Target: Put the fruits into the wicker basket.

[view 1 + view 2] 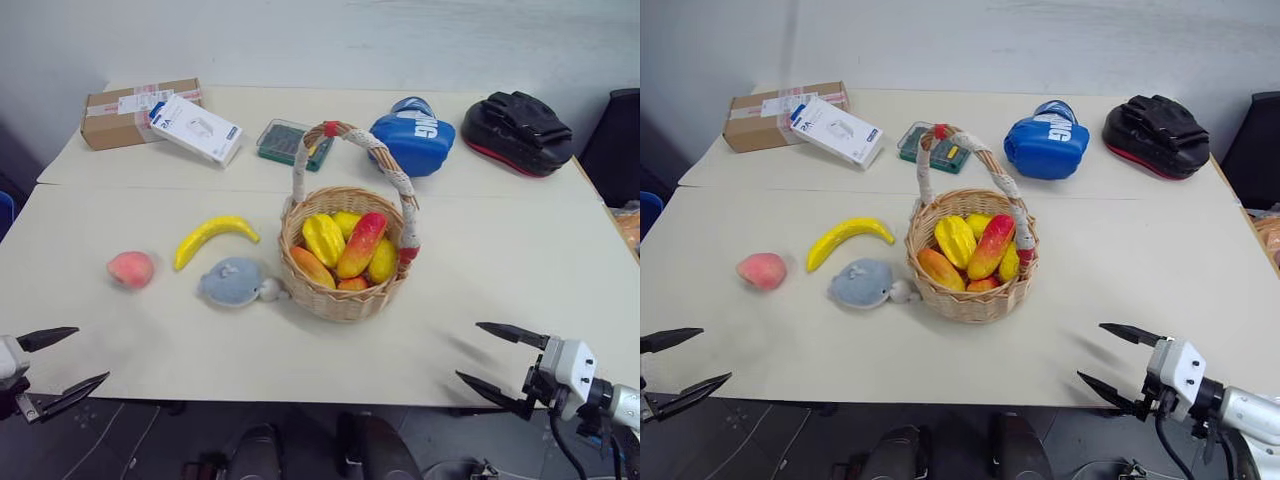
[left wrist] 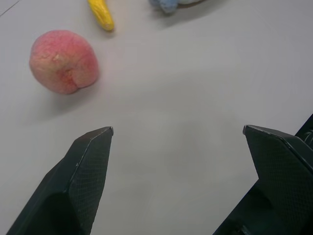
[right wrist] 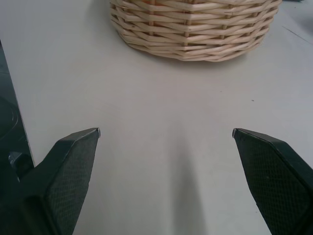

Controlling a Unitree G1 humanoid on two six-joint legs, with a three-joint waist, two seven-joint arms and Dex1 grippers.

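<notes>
Tool (image 3: 166, 132): both black fingers spread wide, nothing between them.
Wicker basket (image 3: 195, 29): ahead of the tool, standing apart from its fingertips.
Table (image 3: 161, 147): pale, bare beneath the tool.

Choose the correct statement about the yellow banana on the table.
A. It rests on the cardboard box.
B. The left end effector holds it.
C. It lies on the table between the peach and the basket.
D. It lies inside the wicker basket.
C: the banana lies on the table, with the peach on one side and the wicker basket on the other.

Pale beige table (image 1: 520, 270) with a seam across, plain white wall (image 1: 330, 40) behind, dark floor below
</notes>
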